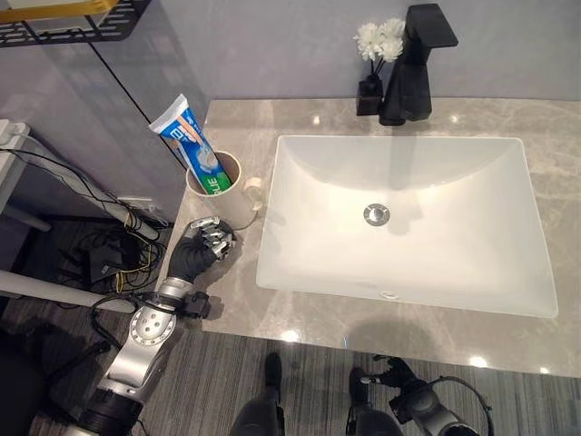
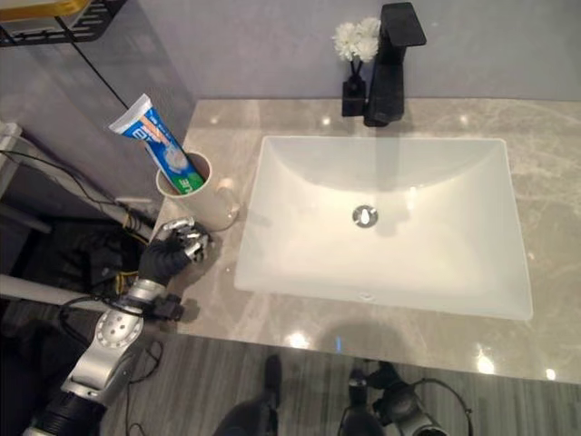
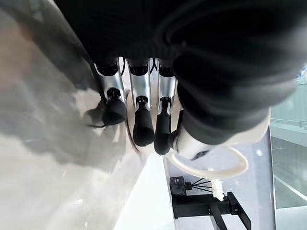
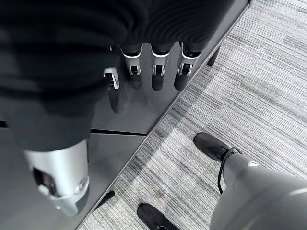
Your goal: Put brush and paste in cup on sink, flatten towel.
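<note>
A cream cup (image 1: 227, 202) with a handle stands on the counter (image 1: 300, 318) at the sink's left side. A blue, white and green toothpaste tube (image 1: 186, 136) stands in it and leans to the left, its top end up. My left hand (image 1: 198, 250) moves over the counter's front left corner, just in front of the cup and against it. Its fingers (image 3: 142, 120) are loosely bent and hold nothing, with the cup (image 3: 249, 132) just past them. My right hand (image 1: 404, 391) hangs below the counter's front edge, its fingers (image 4: 153, 76) relaxed over the floor.
The white sink basin (image 1: 408, 263) fills the middle of the counter. A black faucet (image 1: 418, 64) and a small black vase of white flowers (image 1: 377, 54) stand behind it. A black wire shelf (image 1: 54, 23) hangs at the upper left. Cables (image 1: 109, 245) lie on the floor to the left.
</note>
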{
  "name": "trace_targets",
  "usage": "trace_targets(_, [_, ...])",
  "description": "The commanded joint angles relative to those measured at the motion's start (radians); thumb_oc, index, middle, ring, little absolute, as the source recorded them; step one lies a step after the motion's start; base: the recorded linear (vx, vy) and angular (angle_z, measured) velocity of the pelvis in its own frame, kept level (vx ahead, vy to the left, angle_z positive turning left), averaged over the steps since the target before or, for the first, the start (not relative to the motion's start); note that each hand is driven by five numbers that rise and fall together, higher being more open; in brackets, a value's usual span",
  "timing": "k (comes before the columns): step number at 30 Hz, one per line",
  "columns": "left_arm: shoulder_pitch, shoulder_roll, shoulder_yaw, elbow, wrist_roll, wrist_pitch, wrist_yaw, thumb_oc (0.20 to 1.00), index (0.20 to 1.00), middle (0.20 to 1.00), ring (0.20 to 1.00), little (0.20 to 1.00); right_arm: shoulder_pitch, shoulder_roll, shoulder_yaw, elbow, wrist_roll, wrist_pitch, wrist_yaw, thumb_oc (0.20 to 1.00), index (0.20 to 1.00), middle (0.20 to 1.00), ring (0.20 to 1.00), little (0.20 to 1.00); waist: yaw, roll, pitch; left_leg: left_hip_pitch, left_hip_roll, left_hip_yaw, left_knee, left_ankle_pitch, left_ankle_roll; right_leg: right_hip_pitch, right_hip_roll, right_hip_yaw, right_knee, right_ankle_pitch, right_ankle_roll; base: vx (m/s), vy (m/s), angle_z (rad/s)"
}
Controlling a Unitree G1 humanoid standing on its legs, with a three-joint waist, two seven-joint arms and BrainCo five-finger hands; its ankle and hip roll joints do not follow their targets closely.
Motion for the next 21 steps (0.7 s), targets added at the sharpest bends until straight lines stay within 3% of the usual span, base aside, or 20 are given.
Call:
trace_targets(1, [-0.130,-0.025,-0.006,0.066,0.045,-0.053,0.073,0.200,0.200,0.200,0.200,0.200,-0.122,0.013,0.023,-0.067,0.005,-0.040,-0.054,1.000,1.000,1.000,1.000,1.000,-0.035,-0.030,0.010,0.024,0.058,0.027,0.006,0.021,-0.044,0.006,-0.040,0.015,0.035,0.008,0.043,0.02,-0.018,-0.16])
trace_targets(14, [-0.032,-0.024,-0.001,-0.017,0.009,-0.045,0.008,0.200,0.200,0.200,0.200,0.200,-0.097,0.010,0.004,-0.048,0.003,-0.042,-0.056,1.000,1.000,1.000,1.000,1.000,-0.038,-0.038,0.001,0.057,0.072,0.044,0.006,0.015,-0.046,0.020,-0.029,0.028,0.047,-0.009,0.036,0.02,-0.010,-0.05])
trace_targets(21, [-0.104,-0.040,-0.004,0.052,0.036,-0.050,0.062,0.200,0.200,0.200,0.200,0.200,-0.096,0.016,0.009,-0.057,0.005,-0.045,-0.062,1.000,1.000,1.000,1.000,1.000,-0.056,-0.032,0.008,0.037,0.076,0.047,0.006,0.022,-0.053,0.002,-0.025,0.031,0.043,-0.002,0.036,-0.01,-0.002,-0.02])
